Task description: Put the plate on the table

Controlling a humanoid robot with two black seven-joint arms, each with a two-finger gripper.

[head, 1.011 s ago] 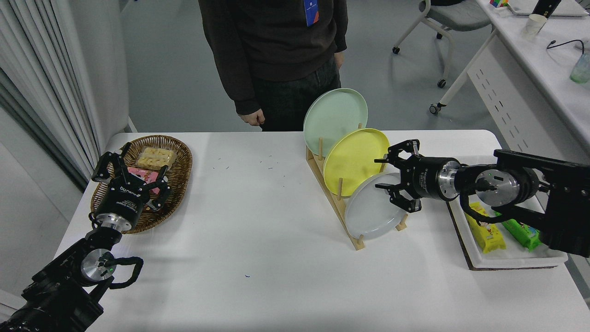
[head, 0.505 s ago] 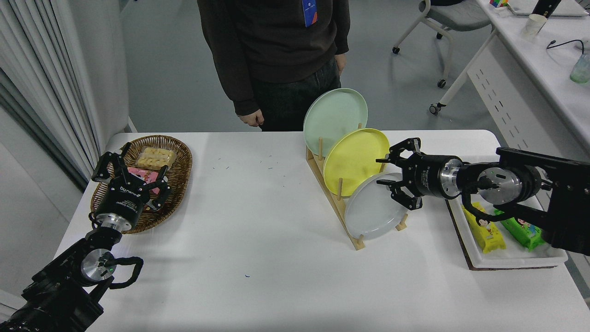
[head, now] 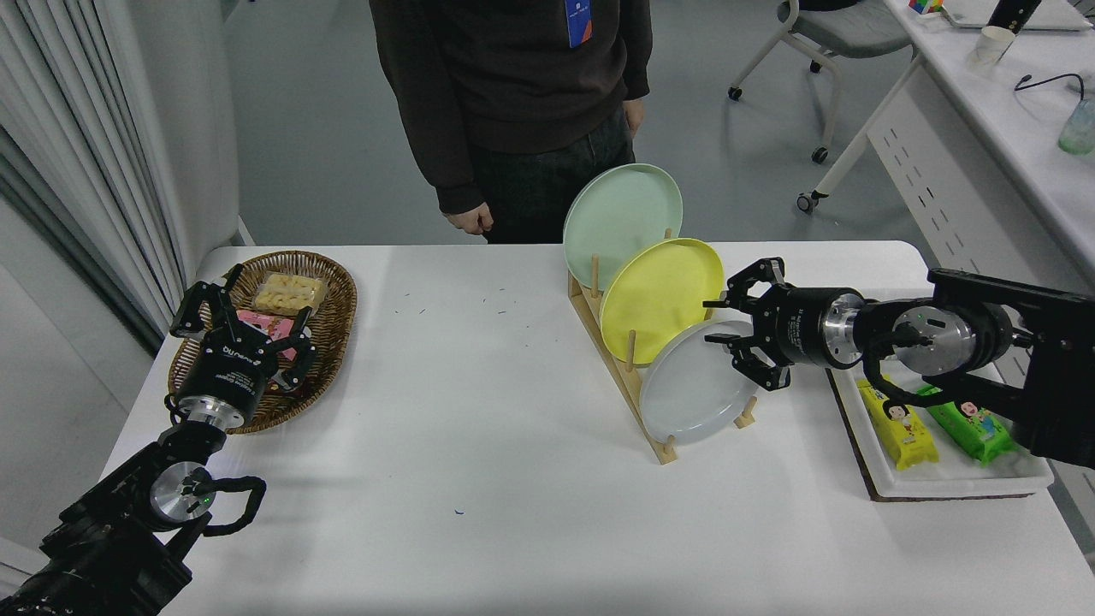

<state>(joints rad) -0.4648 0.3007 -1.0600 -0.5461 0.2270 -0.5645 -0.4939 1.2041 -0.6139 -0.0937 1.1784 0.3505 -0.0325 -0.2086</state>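
The pale grey plate (head: 695, 385) leans upright in the front slot of a wooden rack (head: 631, 389) on the white table (head: 479, 479). Behind it in the rack lean a yellow plate (head: 659, 295) and a mint green plate (head: 620, 214). My right gripper (head: 727, 329) comes in from the right and is open, its fingertips at the grey plate's upper right rim without gripping it. My left gripper (head: 244, 321) is parked at the lower left, open, over a wicker basket.
A wicker basket (head: 329, 342) with snack packs sits at the table's left. A white tray (head: 941, 479) with yellow and green packets lies at the right edge, under my right arm. A person (head: 513, 103) stands at the far side.
My right gripper has drifted slightly right, staying by the grey plate's upper right rim. The plates and my left arm have not moved.
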